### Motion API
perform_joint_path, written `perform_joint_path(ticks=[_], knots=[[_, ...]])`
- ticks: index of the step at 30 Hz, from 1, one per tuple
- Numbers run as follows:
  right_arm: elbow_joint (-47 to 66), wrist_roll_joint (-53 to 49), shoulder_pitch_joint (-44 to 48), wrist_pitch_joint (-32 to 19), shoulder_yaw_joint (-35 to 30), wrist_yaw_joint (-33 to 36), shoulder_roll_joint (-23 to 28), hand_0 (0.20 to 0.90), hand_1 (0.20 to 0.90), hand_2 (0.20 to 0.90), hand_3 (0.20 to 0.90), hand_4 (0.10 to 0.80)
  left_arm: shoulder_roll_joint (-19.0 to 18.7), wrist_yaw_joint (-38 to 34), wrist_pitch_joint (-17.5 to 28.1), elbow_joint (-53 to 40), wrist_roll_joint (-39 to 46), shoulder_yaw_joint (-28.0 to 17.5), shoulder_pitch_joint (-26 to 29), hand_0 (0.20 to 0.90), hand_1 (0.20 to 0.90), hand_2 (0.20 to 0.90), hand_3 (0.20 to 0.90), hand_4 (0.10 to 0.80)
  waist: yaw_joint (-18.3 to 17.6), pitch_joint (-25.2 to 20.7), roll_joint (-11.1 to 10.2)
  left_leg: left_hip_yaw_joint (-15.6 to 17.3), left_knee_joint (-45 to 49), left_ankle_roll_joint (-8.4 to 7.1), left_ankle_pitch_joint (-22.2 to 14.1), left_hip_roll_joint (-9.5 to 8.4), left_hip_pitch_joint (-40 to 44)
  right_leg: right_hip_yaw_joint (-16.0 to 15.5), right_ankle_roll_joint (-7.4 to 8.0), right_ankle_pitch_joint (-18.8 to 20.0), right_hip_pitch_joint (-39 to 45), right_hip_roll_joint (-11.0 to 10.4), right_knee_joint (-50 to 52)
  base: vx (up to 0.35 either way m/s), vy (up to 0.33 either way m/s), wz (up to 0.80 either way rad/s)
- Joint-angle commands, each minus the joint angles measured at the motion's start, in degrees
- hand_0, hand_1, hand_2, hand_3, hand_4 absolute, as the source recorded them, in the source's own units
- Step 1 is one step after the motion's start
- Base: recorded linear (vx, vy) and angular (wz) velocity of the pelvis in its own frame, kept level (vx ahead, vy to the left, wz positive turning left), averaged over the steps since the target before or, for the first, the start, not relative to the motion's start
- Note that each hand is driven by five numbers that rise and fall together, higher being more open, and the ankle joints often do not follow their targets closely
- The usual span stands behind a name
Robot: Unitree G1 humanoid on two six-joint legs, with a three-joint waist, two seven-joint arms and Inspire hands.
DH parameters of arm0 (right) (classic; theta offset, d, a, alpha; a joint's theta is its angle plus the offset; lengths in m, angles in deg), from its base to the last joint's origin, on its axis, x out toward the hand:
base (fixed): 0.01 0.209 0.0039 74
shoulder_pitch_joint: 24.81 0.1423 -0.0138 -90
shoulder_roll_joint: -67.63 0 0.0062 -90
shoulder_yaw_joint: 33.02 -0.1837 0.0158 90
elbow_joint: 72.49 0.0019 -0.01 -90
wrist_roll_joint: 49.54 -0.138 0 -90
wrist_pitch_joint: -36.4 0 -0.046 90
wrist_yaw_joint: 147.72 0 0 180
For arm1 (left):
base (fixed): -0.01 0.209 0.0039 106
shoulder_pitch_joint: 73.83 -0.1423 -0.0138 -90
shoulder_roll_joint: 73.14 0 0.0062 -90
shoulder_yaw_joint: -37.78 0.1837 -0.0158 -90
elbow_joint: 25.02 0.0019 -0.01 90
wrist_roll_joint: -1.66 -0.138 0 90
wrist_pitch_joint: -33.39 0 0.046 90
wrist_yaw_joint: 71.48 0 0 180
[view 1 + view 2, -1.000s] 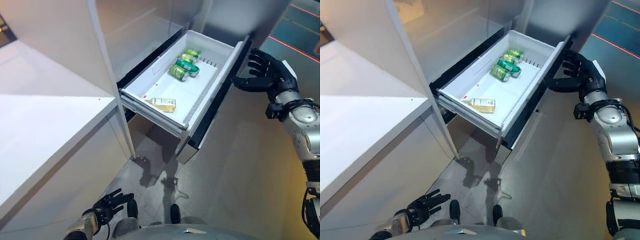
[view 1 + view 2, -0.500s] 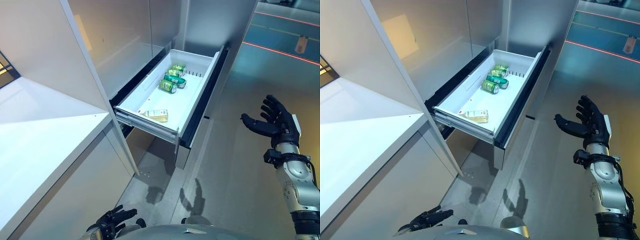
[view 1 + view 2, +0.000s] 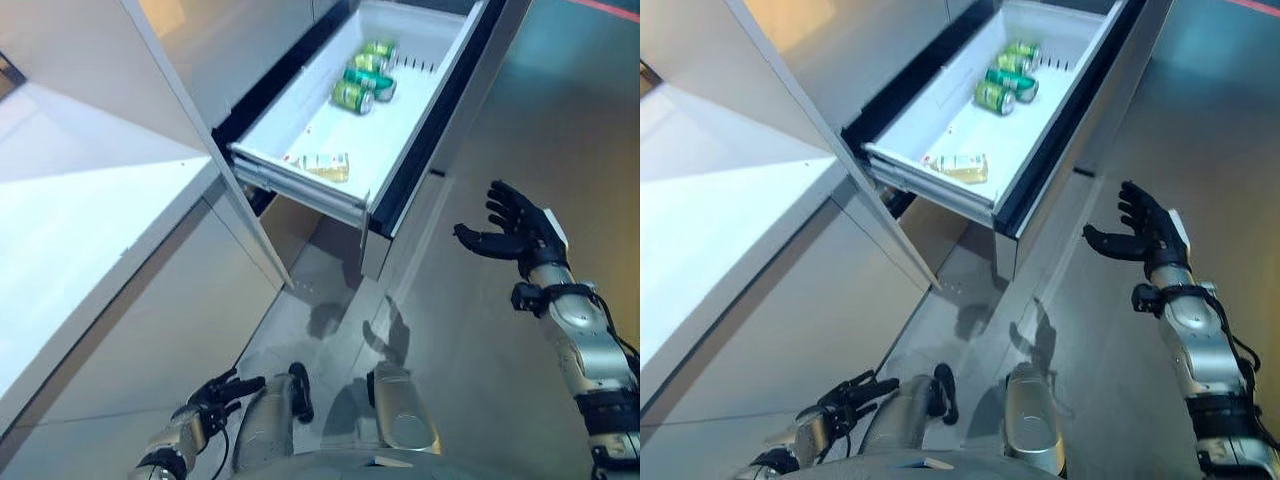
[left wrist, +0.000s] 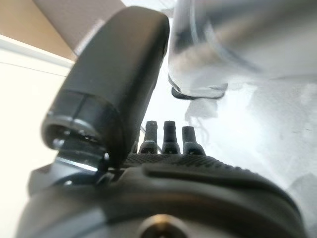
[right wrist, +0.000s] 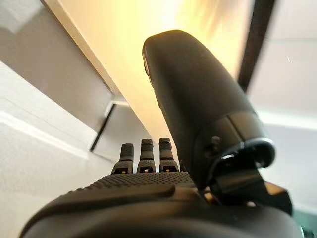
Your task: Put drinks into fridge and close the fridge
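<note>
The fridge drawer [image 3: 400,110], a deep white plastic tray with a dark front, stood pulled out, so closing was not yet done. Beside it ran a smooth white surface [image 3: 80,230]. The right robot hand [image 3: 515,232] hung spread and empty near the drawer front, likely poised to push; the left robot hand [image 3: 215,395] hung low, fingers relaxed. Inside lay green cans [image 3: 360,85] and a pale bottle [image 3: 325,166].

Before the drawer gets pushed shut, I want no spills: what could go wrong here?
The bottle and the cans lie loose on their sides in the drawer, so a hard push could send them rolling. The right hand is open and off the drawer front, so a push might land off-centre.
</note>
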Motion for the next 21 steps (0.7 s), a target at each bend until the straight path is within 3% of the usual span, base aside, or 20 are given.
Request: perform_joint_path(ticks=[1,9,21], knots=[[0.18,1.41,12.12,-6.52,1.58,1.83,2.66,0.9,0.9,0.9,0.9,0.8,-3.55,-0.48,3.48,-2.83,3.54,1.78,1.54,0.9,0.9,0.9,0.9,0.8,2.1,1.51,-0.61,-0.4,6.01,4.97,-9.06,-3.71,0.52,-4.33,-6.41,3.97,0.37,3.16,-3.3,-0.165,-0.022,0.06],[-3.29,3.72,24.29,-6.89,10.03,0.75,0.52,0.9,0.9,0.9,0.9,0.8,-2.51,-2.46,3.64,-2.7,4.07,3.14,5.1,0.9,0.9,0.9,0.9,0.8,3.93,4.1,0.04,-0.63,10.71,4.88,-9.39,-3.9,-4.52,-4.87,-6.97,3.13,-4.26,3.61,1.51,-0.046,-0.029,0.03],[-0.66,8.33,38.05,-5.09,19.33,1.7,-7.16,0.9,0.9,0.9,0.9,0.8,-0.43,-4.96,3.38,-1.73,-2.23,6.93,7.35,0.9,0.9,0.9,0.9,0.8,7.31,3.38,0.43,-2.06,6.22,4.37,-7.44,-4.1,-0.89,-5.42,-6.76,4.35,-0.01,3.59,-2.47,0.059,-0.011,0.07]])
